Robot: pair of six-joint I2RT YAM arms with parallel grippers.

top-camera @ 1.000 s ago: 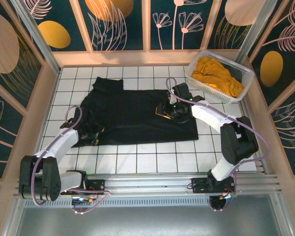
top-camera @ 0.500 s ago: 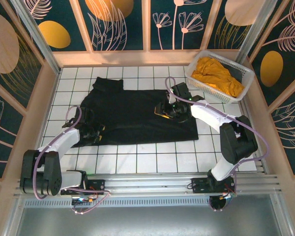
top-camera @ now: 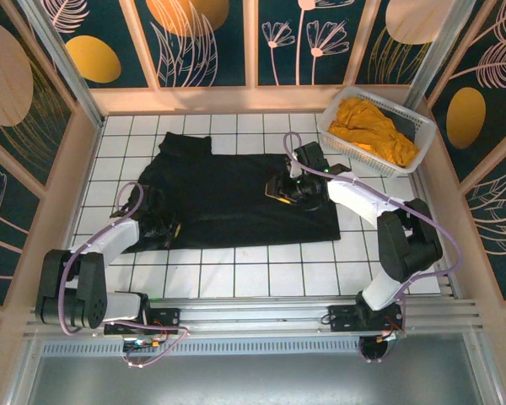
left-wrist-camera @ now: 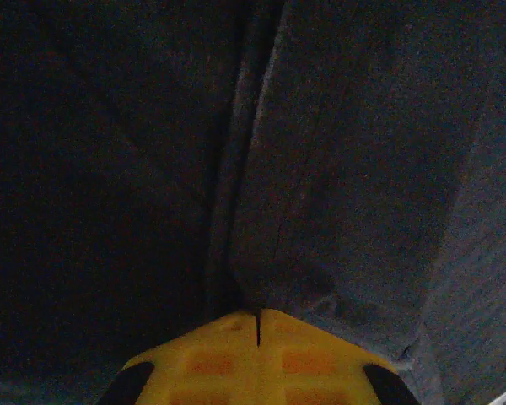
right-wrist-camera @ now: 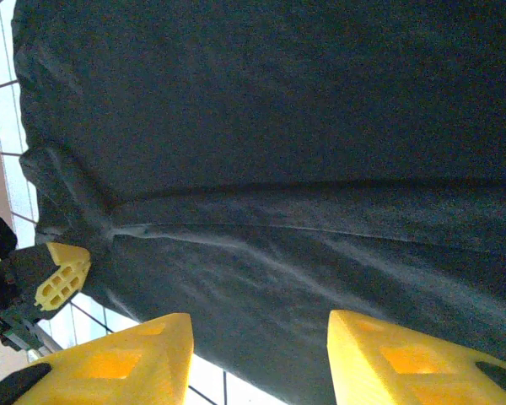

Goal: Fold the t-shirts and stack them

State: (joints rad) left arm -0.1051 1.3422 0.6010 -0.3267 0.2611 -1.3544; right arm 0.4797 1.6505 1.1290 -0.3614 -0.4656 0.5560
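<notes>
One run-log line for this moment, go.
left gripper: shut on black t-shirt | right gripper: open above it | yellow t-shirt: in basket

We note the black t-shirt [top-camera: 236, 198] as soft matt cloth, fine-grained and creased into low ridges; the mustard-yellow t-shirt [top-camera: 371, 126] as crumpled cloth, likewise matt; the basket [top-camera: 363, 152] as white plastic lattice; the table [top-camera: 236, 274] as smooth white tile with dark grout; the right gripper [right-wrist-camera: 257, 354] as matt yellow plastic with moulded cells; the front rail [top-camera: 278, 314] as dull grey metal.
</notes>
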